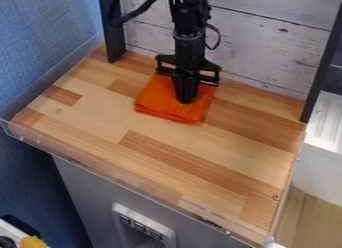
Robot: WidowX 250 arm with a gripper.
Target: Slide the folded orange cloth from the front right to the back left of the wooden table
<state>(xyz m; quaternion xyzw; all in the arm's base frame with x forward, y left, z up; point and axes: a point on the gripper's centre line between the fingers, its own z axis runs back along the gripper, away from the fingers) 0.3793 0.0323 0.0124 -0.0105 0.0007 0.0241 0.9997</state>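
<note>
The gripper (186,100) is pointing downward at the folded orange cloth (153,101), its fingers together, apparently for top access, while the surface (100,112) is supporting the cloth flat for stability.

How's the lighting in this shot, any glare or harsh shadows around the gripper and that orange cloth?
In the camera view, light over the wooden counter looks fairly even, with no harsh shadow around the orange cloth; the black gripper is dark enough to hide detail; small glints dot the clear edging; the white surface at right is bright.
</note>
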